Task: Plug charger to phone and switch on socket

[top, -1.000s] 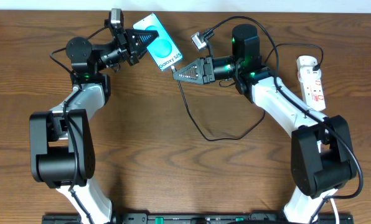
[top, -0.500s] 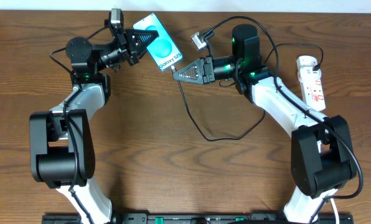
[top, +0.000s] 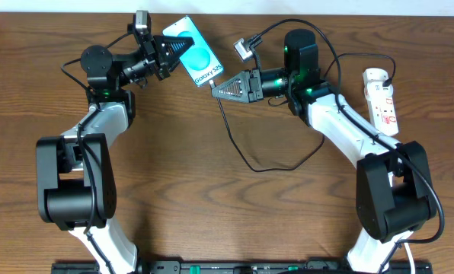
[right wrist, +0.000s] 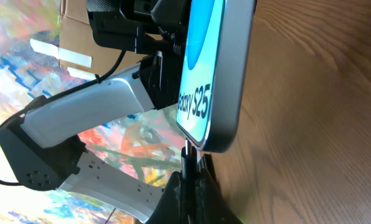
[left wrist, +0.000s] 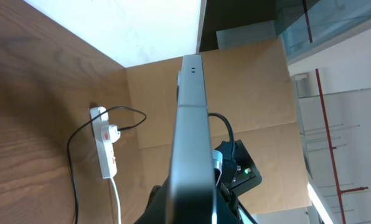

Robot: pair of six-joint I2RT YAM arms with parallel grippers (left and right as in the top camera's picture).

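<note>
- Table (top: 174,198): wooden, under the phone (top: 194,51).
- Socket (top: 382,99): well right of the phone.
- Left gripper (top: 174,47): clamped on the phone's top end (screen up).
- Right gripper (top: 218,87): pinching the charger (top: 242,152), whose tip is at the phone's lower end.

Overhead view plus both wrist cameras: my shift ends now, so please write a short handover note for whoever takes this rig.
Left gripper: shut on the teal-screened rectangular smartphone, held above the brown wooden table.
Right gripper: shut on the thin black charger cable, plug tip at the smartphone's lower edge; seated or not, cannot tell.
White elongated power strip: by the right arm, untouched; switch position unreadable.
Done: both items gripped and brought together.
Left: confirm the plug is in, switch on the strip.
</note>
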